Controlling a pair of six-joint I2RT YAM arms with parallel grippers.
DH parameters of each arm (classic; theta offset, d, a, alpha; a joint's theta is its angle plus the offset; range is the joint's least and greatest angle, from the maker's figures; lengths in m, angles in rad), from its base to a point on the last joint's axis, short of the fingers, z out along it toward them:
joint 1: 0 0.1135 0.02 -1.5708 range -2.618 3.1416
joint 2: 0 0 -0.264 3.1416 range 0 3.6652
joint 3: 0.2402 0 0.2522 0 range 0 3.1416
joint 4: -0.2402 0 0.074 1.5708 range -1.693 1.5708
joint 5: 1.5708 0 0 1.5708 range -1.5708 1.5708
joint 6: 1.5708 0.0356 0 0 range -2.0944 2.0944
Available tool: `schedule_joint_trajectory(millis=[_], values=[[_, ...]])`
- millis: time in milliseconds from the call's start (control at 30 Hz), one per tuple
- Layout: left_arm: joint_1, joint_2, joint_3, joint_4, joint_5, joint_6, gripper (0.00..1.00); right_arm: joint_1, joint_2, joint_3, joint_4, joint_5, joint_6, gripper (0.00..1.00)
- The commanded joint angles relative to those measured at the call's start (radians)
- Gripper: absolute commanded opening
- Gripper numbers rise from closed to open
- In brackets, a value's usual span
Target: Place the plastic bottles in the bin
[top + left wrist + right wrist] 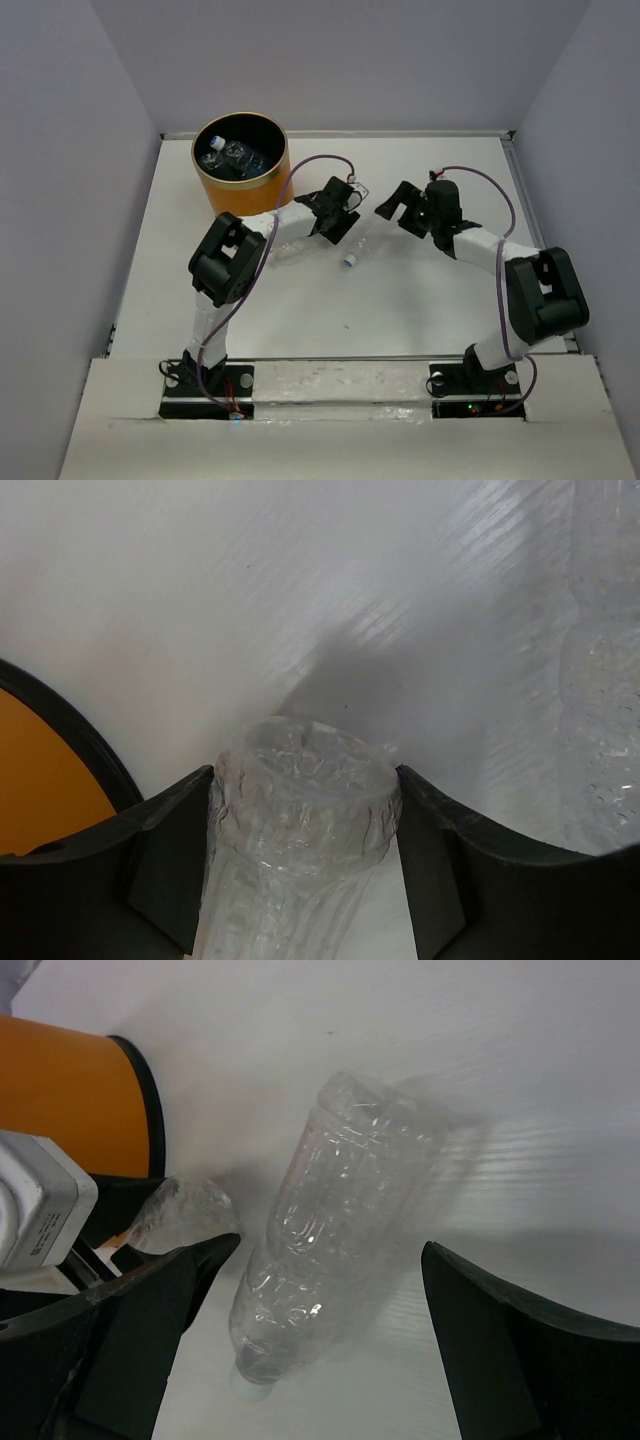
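My left gripper is shut on a clear crinkly plastic bottle; both fingers press its sides. From above, the left gripper sits right of the orange bin, which holds several bottles. A second clear bottle lies on the table with its white cap toward the near side, and it also shows in the top view. My right gripper hangs open over this second bottle, fingers wide on either side without touching it. The right gripper faces the left one.
The bin's orange wall is close on the left in the left wrist view, and the lying bottle is at the right. White walls enclose the white table on the left, back and right.
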Motion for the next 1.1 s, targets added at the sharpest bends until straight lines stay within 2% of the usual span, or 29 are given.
schedule_joint_trajectory(millis=[0, 200, 467, 600, 733, 900, 1000, 1033, 1067], values=[[-0.012, -0.141, -0.016, 0.002, 0.035, -0.046, 0.49, 0.057, 0.092, 0.103, 0.011, 0.102, 0.016, 1.0], [-0.013, -0.343, -0.016, 0.024, 0.05, -0.078, 0.45, 0.077, 0.196, 0.16, -0.024, 0.205, -0.004, 1.0], [0.01, -0.599, 0.044, 0.141, 0.049, -0.17, 0.45, 0.088, 0.33, 0.299, -0.097, 0.138, -0.065, 0.99], [0.056, -0.675, 0.091, 0.197, -0.002, -0.249, 0.45, 0.1, 0.366, 0.334, -0.116, 0.123, -0.086, 0.99], [0.17, -0.735, 0.108, 0.324, -0.034, -0.333, 0.45, 0.109, 0.403, 0.369, -0.138, 0.104, -0.105, 0.97], [0.367, -0.75, 0.139, 0.409, -0.002, -0.461, 0.45, 0.115, 0.424, 0.398, -0.149, 0.111, -0.129, 0.75], [0.44, -0.719, 0.168, 0.464, -0.019, -0.505, 0.44, 0.115, 0.418, 0.397, -0.143, 0.115, -0.133, 0.51], [0.455, -0.707, 0.174, 0.485, -0.019, -0.514, 0.44, 0.115, 0.408, 0.39, -0.133, 0.108, -0.138, 0.39], [0.47, -0.691, 0.18, 0.499, -0.016, -0.525, 0.44, 0.115, 0.401, 0.383, -0.117, 0.092, -0.144, 0.34]])
